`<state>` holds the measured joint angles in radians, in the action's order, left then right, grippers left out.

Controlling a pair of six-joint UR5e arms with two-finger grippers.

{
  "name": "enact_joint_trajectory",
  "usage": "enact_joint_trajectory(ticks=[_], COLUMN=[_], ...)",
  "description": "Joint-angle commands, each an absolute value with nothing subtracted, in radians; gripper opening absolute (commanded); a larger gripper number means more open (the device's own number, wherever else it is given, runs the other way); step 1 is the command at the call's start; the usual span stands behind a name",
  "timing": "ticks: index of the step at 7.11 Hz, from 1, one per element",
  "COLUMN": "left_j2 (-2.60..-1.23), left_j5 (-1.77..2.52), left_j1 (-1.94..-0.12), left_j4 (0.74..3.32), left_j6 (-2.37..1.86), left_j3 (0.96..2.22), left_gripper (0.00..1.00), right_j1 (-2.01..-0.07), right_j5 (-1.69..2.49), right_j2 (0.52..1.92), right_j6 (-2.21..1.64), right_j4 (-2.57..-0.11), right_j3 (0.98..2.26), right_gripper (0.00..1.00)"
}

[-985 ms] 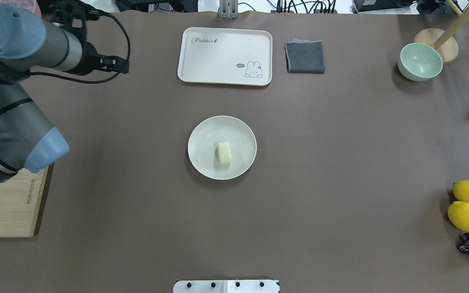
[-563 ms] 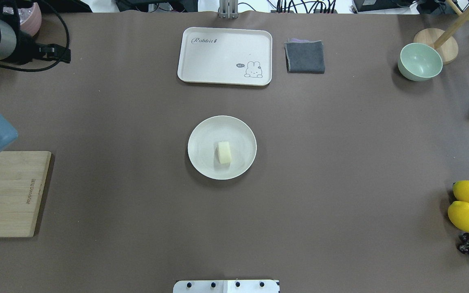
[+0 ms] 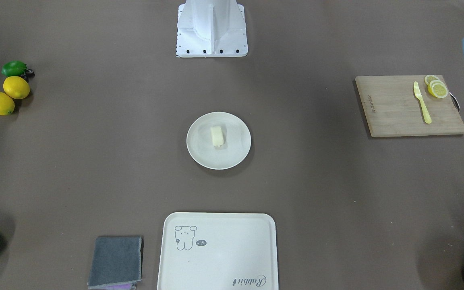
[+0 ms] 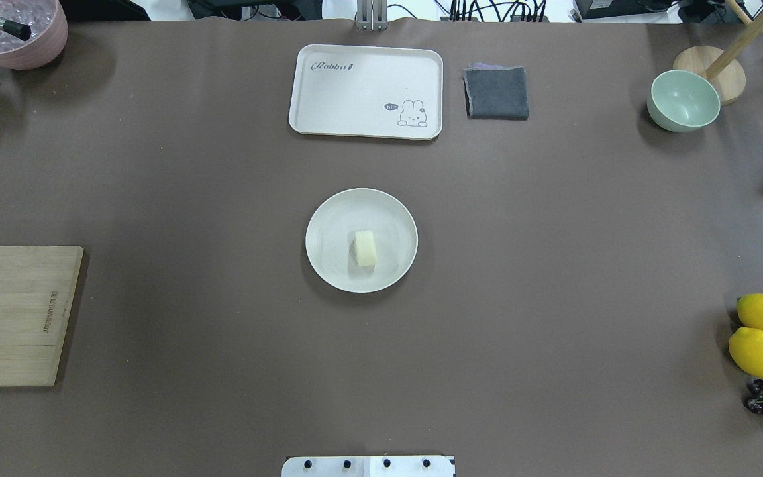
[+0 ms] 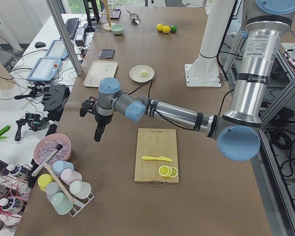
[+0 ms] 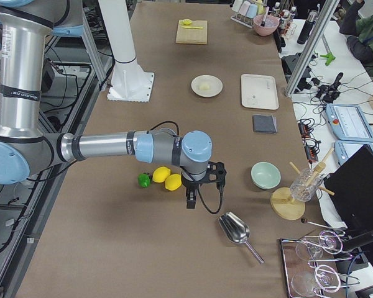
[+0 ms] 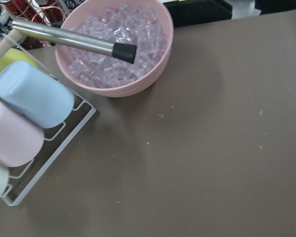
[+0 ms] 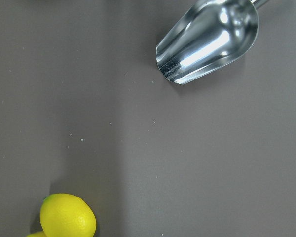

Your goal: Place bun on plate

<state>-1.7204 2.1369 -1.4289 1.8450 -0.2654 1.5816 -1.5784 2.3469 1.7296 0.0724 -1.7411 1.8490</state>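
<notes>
The bun (image 4: 365, 248) lies flat on the plate (image 4: 330, 222), a little right of and below the plate's middle in the overhead view. Nothing else touches it. The plate sits at the centre of the worktop (image 4: 554, 265), below the cream tray (image 4: 361, 86) near the top of that frame and well apart from it. A folded grey cloth (image 4: 496, 93) lies just right of the tray.

My left hand (image 5: 97, 132) hangs pointing down over the worktop, left of centre in the left side view and to the left of the wooden board (image 5: 156, 152). Only that view catches it, and its fingers are spread wide open. Its own camera looks on a pink bowl of ice (image 7: 158, 59) at the upper left, with a metal handle tipped in black (image 7: 69, 40) lying across it. Pastel cups (image 7: 34, 101) rest on a wire rack at the left edge.

My right hand (image 6: 190, 198) hangs low in the middle of the right side view, just beside the two lemons (image 6: 168, 179) and to the upper left of the metal scoop (image 6: 235, 228). Here too the fingers are wide open.
</notes>
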Motion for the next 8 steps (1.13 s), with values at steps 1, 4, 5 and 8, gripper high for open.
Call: enact_joint_trajectory(ticks=[1, 4, 5, 8], left_j2=[-1.677, -1.666, -1.642, -1.517], left_j5=[2.244, 2.416, 2.414, 2.407], left_j1=[-1.58, -1.686, -1.687, -1.68], left_j4=[1.835, 1.748, 1.7, 1.64], left_j6=[0.022, 0.046, 0.046, 0.046], left_j3=[1.464, 1.486, 1.544, 1.721], left_gripper=[0.98, 0.98, 0.98, 0.98], right_j1=[-1.578, -1.578, -1.578, -1.578], right_j5=[2.347, 2.347, 2.347, 2.35], right_j2=[1.724, 1.723, 1.724, 1.724], right_j6=[0.072, 0.071, 0.071, 0.071], right_j4=[-1.741, -1.743, -1.743, -1.741], right_j3=[1.848, 1.848, 1.848, 1.85], right_gripper=[1.0, 1.0, 1.0, 1.0])
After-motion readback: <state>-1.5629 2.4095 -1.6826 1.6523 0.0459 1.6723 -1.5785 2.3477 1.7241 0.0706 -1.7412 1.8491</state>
